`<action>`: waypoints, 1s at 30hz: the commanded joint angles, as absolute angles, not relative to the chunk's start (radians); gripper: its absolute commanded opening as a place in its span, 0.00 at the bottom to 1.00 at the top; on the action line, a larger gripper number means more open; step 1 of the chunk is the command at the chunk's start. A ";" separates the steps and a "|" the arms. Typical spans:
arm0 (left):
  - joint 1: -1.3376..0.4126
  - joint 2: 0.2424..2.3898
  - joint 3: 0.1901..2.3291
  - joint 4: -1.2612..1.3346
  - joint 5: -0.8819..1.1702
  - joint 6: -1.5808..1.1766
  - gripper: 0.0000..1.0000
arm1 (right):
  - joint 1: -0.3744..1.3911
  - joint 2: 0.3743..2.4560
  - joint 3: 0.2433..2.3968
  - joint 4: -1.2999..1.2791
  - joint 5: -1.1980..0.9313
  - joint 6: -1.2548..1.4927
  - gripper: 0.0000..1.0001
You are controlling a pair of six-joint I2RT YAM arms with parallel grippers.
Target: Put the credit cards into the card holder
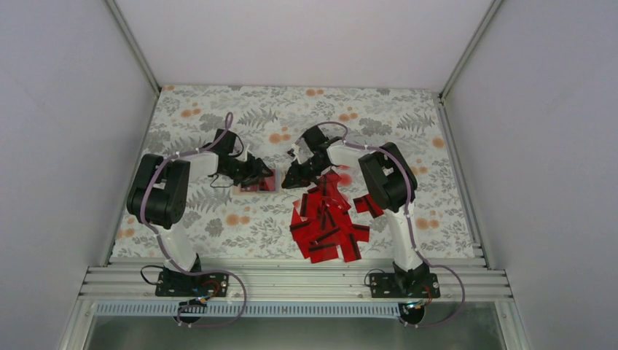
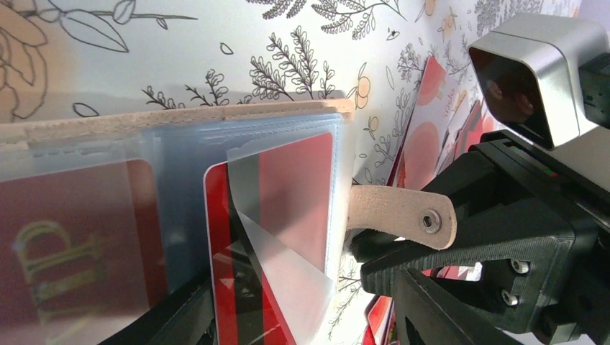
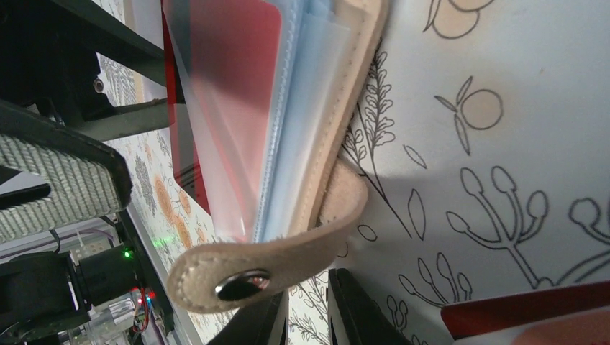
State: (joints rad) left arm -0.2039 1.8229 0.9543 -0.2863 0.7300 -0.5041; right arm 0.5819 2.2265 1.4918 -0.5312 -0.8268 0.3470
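Observation:
The tan card holder (image 1: 261,184) lies open at mid-table. My left gripper (image 1: 255,175) is open at it. In the left wrist view its tan cover edge (image 2: 180,118) and clear sleeves show, with a red card (image 2: 295,194) partly in a sleeve and the snap strap (image 2: 403,214) sticking out to the right. My right gripper (image 1: 293,180) sits just right of the holder. In the right wrist view its jaws (image 3: 309,323) stand a narrow gap apart with only cloth between them, below the strap (image 3: 288,251) and the holder (image 3: 338,108). A pile of red credit cards (image 1: 328,222) lies under the right arm.
A floral cloth (image 1: 408,124) covers the table inside white walls. An aluminium rail (image 1: 291,281) runs along the near edge by both arm bases. The right wrist camera (image 2: 532,72) hangs close to the holder. A loose red card (image 3: 518,309) lies near the right jaws.

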 commanded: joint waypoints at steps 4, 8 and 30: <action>-0.202 1.800 0.972 -0.391 0.654 -0.493 0.68 | 0.592 2.186 1.515 -0.558 -0.795 0.338 0.16; -0.202 1.799 0.977 -0.420 0.648 -0.496 0.76 | 0.592 2.157 1.518 -0.572 -0.798 0.335 0.16; -0.215 1.716 1.107 -0.708 0.348 -0.404 1.00 | 0.592 2.051 1.553 -0.588 -0.812 0.402 0.17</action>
